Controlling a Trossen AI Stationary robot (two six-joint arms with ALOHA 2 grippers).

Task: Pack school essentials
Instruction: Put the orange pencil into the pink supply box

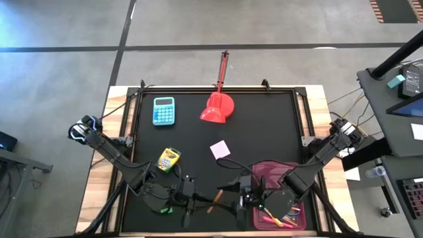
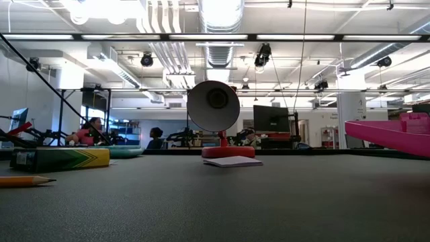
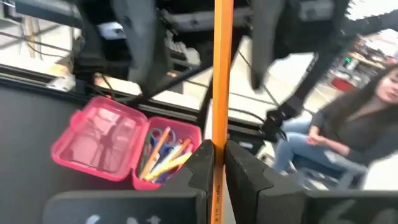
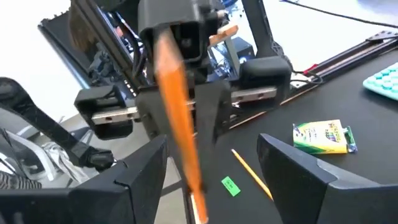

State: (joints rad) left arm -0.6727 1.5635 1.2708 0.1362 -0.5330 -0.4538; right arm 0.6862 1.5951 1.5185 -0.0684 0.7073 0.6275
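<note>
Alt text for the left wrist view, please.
The left gripper is shut on an upright orange pencil. Beyond it, an open pink pencil case holds pens and pencils; a seated person shows at the edge.

Grey concrete floor [image 1: 277, 23] surrounds the table [image 1: 198, 142]. Overhead, silver ducts [image 2: 218, 30] and bright ceiling lights [image 2: 101, 8]; people sit at distant desks [image 2: 87, 131] with monitors [image 2: 271, 118].

black table [image 1: 264, 125] | calculator [image 1: 164, 110] | crayon box [image 1: 168, 159] | note pad [image 1: 220, 149] | pink case [image 1: 276, 173]
</note>
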